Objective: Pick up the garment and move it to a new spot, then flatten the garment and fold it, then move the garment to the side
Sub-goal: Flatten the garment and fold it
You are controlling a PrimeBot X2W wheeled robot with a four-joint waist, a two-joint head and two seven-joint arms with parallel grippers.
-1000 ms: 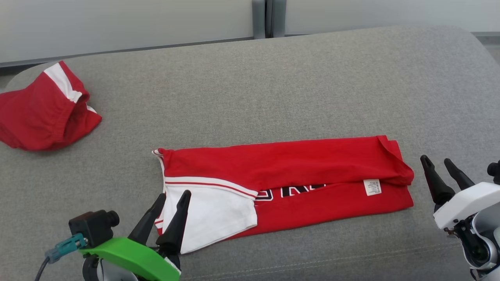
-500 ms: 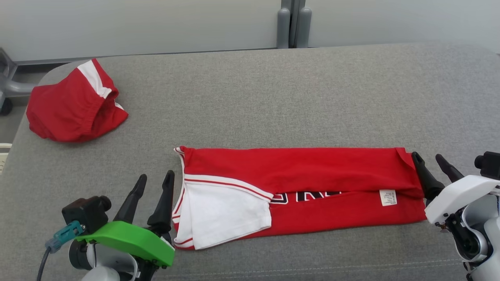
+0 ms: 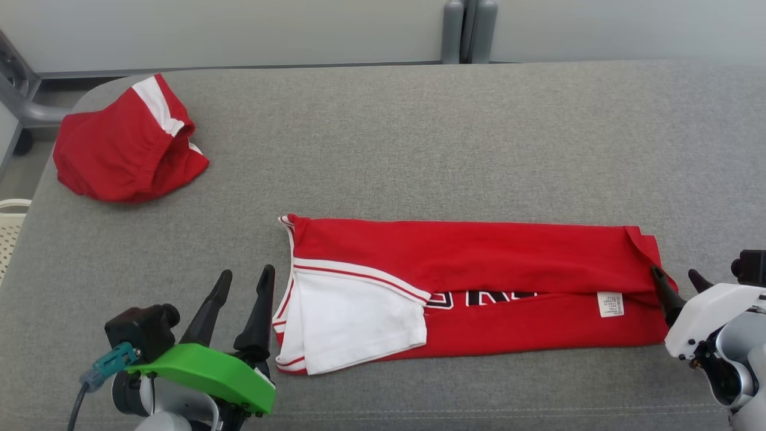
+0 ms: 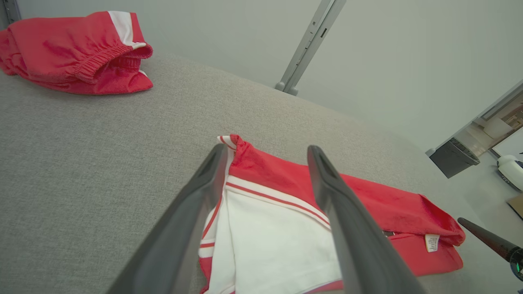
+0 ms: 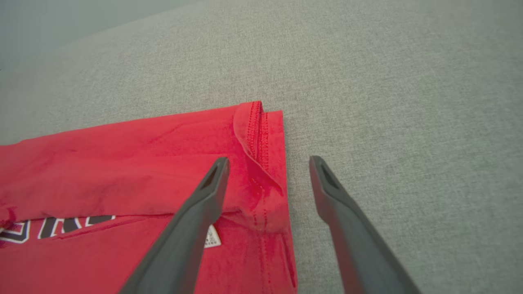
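The garment (image 3: 479,263) is a red shirt with a white sleeve and black lettering, folded into a long strip across the grey cushion (image 3: 419,137). My left gripper (image 3: 245,281) stands open just off the strip's left end, its fingers straddling the white-trimmed edge in the left wrist view, where the garment (image 4: 282,212) lies beyond them. My right gripper (image 3: 676,278) is open at the strip's right end; in the right wrist view its fingers straddle the hemmed corner of the garment (image 5: 122,163). Neither gripper holds anything.
A second red garment with a white stripe (image 3: 128,143) lies bunched at the cushion's far left corner, also in the left wrist view (image 4: 77,53). A grey post (image 3: 470,30) stands behind the cushion. A pale basket edge (image 3: 9,227) shows at the left.
The head camera has shifted, so the whole picture has slid. My left gripper has come off the white sleeve to just left of it; my right gripper has closed in on the right end.
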